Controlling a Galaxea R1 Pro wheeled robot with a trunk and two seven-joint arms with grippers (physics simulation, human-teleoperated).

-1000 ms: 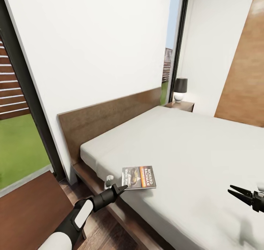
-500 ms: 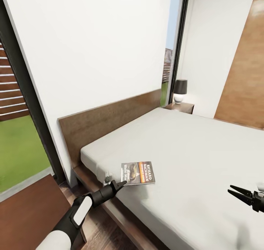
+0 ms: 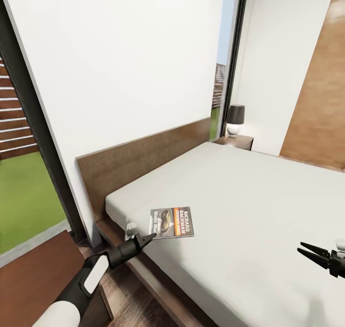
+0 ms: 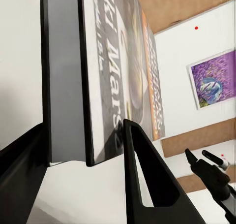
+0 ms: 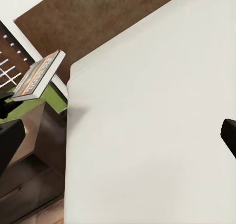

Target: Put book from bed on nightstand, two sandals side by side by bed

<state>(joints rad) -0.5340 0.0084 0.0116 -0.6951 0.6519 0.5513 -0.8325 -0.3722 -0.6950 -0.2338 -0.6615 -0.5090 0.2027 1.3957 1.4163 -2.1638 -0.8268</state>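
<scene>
Now: left gripper clenched on book at bed corner.
Bed w/ bare grey mattress & dark wood headboard spans most of head view; nightstand w/ lamp at far side, another nightstand by near side under left arm. Book is held up above mattress corner nr headboard, one edge pinched btwn left gripper's fingers, cover up. Right gripper hangs over mattress, well apart from book, jaws spread, holding nothing.
</scene>
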